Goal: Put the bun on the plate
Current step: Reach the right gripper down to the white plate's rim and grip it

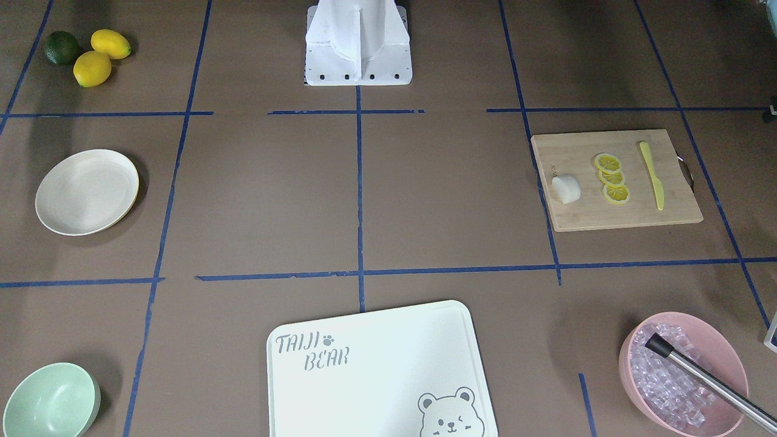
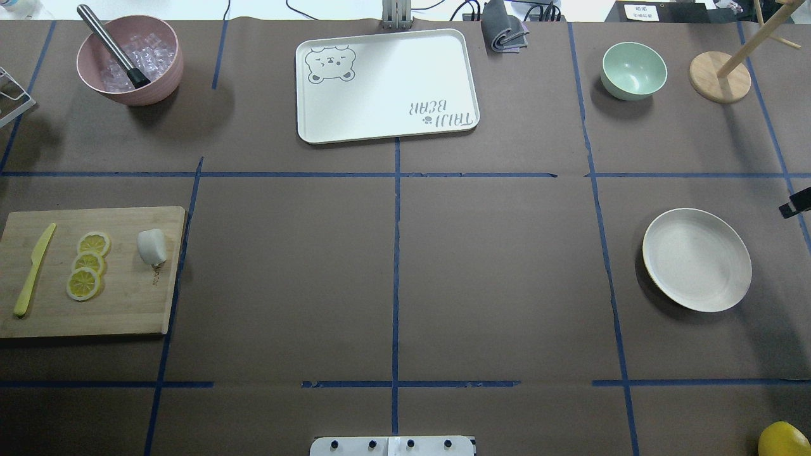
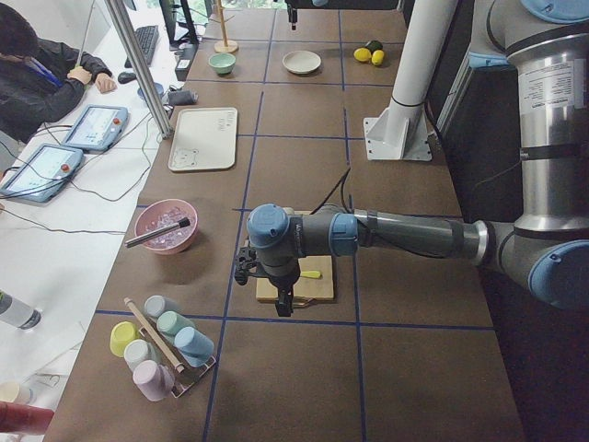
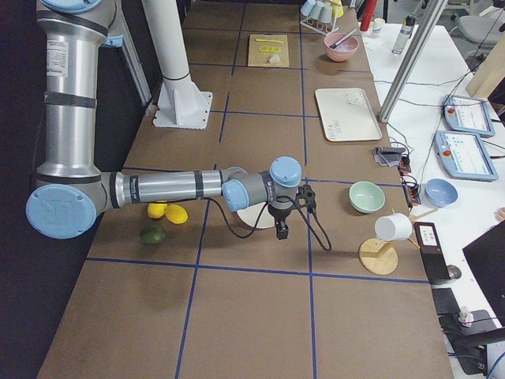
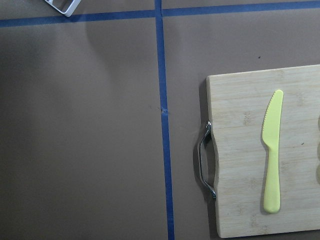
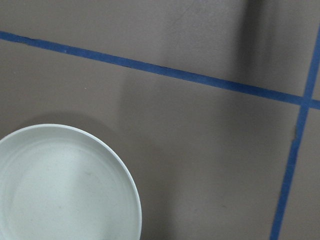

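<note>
Three lemon slices (image 2: 89, 262) lie beside the bun (image 2: 152, 246) — plate (image 2: 697, 259) well apart.

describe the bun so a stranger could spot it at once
Find the wooden board on the robot's left. The bun lies on it, beside three lemon slices. It alone is a plain white lump; the slices and knife are yellow.
</note>
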